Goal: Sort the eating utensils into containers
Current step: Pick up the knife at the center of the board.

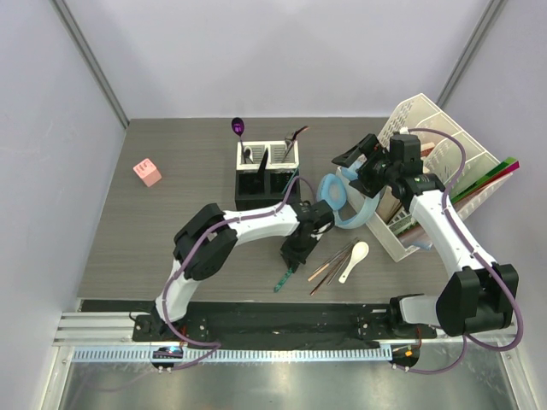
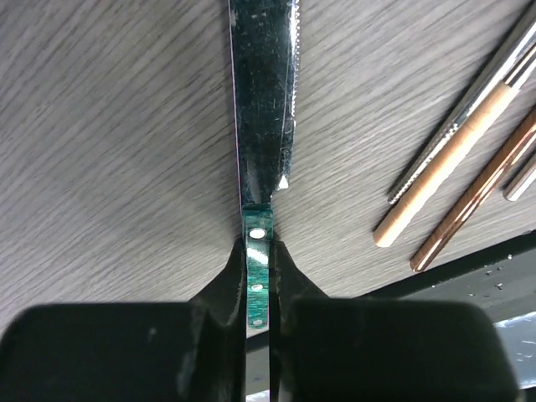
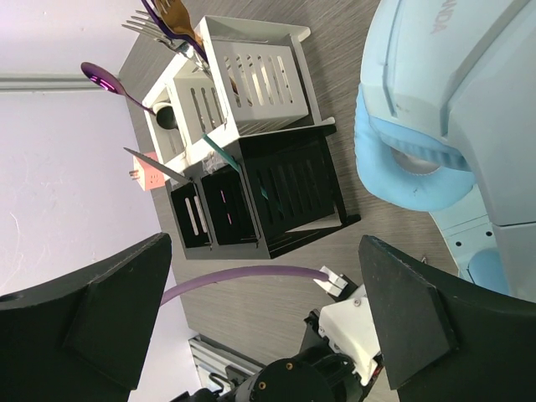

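Green-patterned serrated steel knife (image 2: 263,126) pinched by handle in left gripper (image 2: 257,261), jaws narrow, presumably for lifting toward black slotted caddy (image 1: 256,190); right gripper (image 3: 264,289) held wide, empty.

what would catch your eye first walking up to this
The left gripper stands out first, shut on the green handle of a knife at the table's near middle, beside loose chopsticks and a white soup spoon. Behind it stands the black caddy, with a purple spoon sticking up from the white one behind. To its right is a big light blue ring, near the open right gripper.
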Controlling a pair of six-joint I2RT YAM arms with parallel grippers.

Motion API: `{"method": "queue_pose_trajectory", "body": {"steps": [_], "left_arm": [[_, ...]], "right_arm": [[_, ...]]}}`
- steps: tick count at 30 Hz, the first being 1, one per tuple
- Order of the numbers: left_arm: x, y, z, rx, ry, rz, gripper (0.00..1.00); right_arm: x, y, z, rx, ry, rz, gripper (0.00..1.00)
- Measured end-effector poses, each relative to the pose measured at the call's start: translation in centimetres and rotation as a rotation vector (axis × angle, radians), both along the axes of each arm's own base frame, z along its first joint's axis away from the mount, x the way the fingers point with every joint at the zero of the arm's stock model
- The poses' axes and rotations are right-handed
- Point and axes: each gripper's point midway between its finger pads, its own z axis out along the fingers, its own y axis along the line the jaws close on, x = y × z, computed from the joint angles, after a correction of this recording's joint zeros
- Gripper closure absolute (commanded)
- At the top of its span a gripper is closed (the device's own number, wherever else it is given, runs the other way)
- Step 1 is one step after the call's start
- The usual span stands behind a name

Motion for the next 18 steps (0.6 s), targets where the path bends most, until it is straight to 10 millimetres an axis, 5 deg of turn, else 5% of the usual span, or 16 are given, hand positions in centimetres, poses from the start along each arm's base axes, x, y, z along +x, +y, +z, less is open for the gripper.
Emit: {"method": "queue_pose_trajectory", "body": {"steps": [5,12,18], "left_arm": [[0.0,0.3,0.5,-0.051,-0.032,0.002,1.00],[-0.5,4.5,1.8,-0.016,-0.117,-0.027,1.00],[2.6,3.6,11.0,-0.259,-0.328,0.005,1.00]], "right_arm": [[0.0,0.0,-0.1,-0.001,0.004,-0.001,0.00],[0.3,0.0,-0.7,-0.003,0.020,-0.003,0.00],[0.7,0.0,-0.7,-0.003,0.028,-0.007,0.00]]}}
